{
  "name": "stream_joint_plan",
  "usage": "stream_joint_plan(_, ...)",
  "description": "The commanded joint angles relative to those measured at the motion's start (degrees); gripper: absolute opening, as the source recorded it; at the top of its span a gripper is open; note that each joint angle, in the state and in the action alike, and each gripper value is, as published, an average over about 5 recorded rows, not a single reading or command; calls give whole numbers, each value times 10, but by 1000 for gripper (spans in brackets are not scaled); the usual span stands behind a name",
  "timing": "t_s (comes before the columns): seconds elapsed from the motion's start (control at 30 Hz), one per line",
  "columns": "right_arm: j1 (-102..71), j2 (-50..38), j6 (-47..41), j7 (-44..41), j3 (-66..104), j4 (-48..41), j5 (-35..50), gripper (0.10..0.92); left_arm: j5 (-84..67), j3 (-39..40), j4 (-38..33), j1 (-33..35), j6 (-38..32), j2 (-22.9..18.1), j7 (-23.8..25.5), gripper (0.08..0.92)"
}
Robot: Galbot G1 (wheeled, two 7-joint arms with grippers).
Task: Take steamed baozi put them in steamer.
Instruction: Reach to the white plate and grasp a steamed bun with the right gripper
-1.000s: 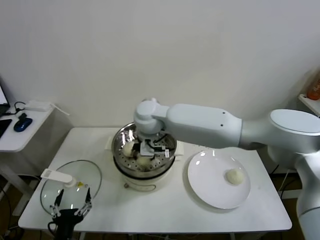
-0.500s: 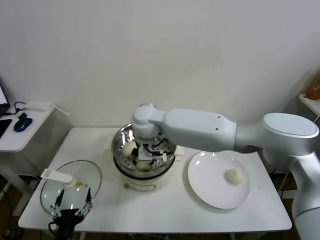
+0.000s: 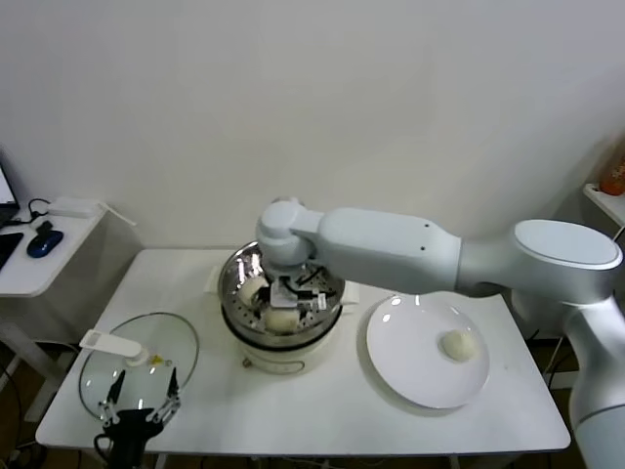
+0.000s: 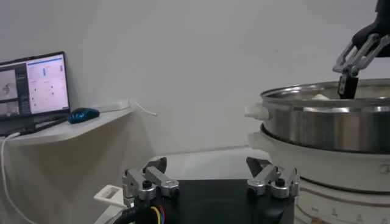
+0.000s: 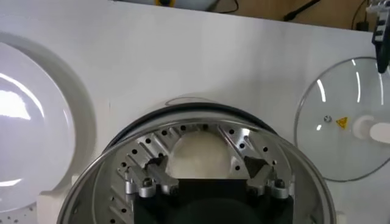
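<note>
The right gripper (image 5: 207,165) is seen inside the steamer (image 3: 234,288), its jaws spread wide. A bun (image 5: 198,153) lies on the perforated floor between the two fingertips; a gap shows on each side of it, so it is not clamped. In the head view this gripper (image 3: 291,296) is reached down into the basket from the right arm stretched across the table (image 3: 293,410), and one more bun is seen in the basket beside it, near the left wall. A third bun (image 3: 458,343) lies on the plate (image 3: 410,376) to the right of the steamer. The left gripper (image 3: 142,405) is held low at the table's front left edge, jaws apart and empty, just beside the glass lid (image 3: 137,357).
</note>
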Motion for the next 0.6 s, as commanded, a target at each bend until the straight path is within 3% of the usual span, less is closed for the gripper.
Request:
stream_joint_plan(0.03, 39, -9, 22, -30, 13, -3, 41, 823, 0, 1, -1, 0, 0, 0, 0, 823)
stream_joint_plan(0.27, 127, -69, -30, -18, -6, -12, 128, 823, -3, 1, -7, -1, 4, 7, 2, 823)
stream_joint_plan(0.6, 201, -239, -233, 62, -130, -57, 428, 823, 6, 4, -17, -13, 3, 16, 6, 823)
